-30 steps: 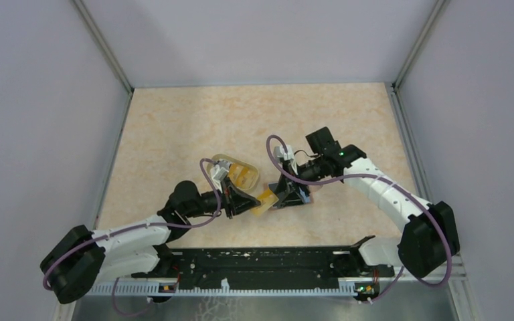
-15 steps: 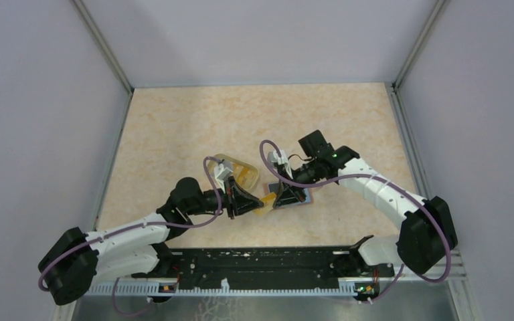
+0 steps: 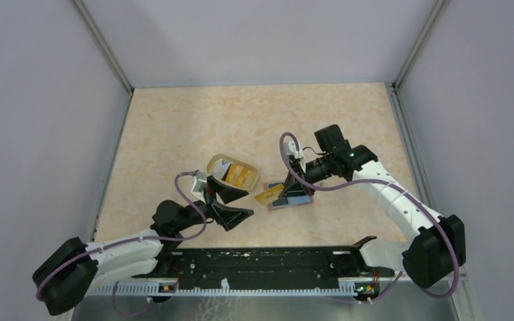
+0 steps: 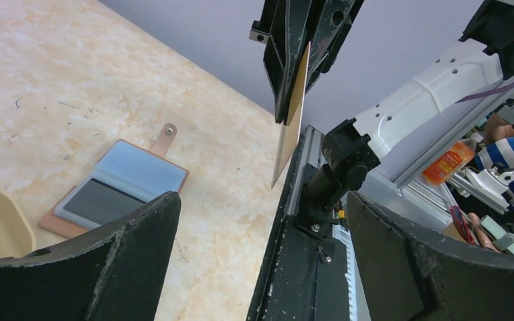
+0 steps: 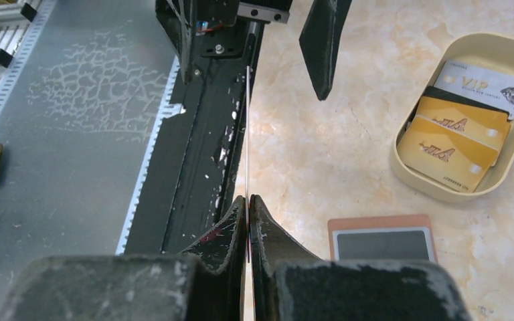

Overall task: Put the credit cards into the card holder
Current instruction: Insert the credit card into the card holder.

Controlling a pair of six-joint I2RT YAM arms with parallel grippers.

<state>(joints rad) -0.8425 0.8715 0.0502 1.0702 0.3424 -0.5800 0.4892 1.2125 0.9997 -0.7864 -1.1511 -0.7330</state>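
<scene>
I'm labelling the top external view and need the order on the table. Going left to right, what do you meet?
The yellowish cup → orange-yellow credit card, pinched in the right claw → open card holder. The left claw overlaps the cup, so I leave it out.

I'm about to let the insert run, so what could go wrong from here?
1. The right gripper pinches the orange card by one end only, so the card could pivot or slip when its free edge meets a pocket.
2. The card holder lies open and loose on the table, with the left gripper open and clear of it. A push may slide the holder rather than seat the card.
</scene>
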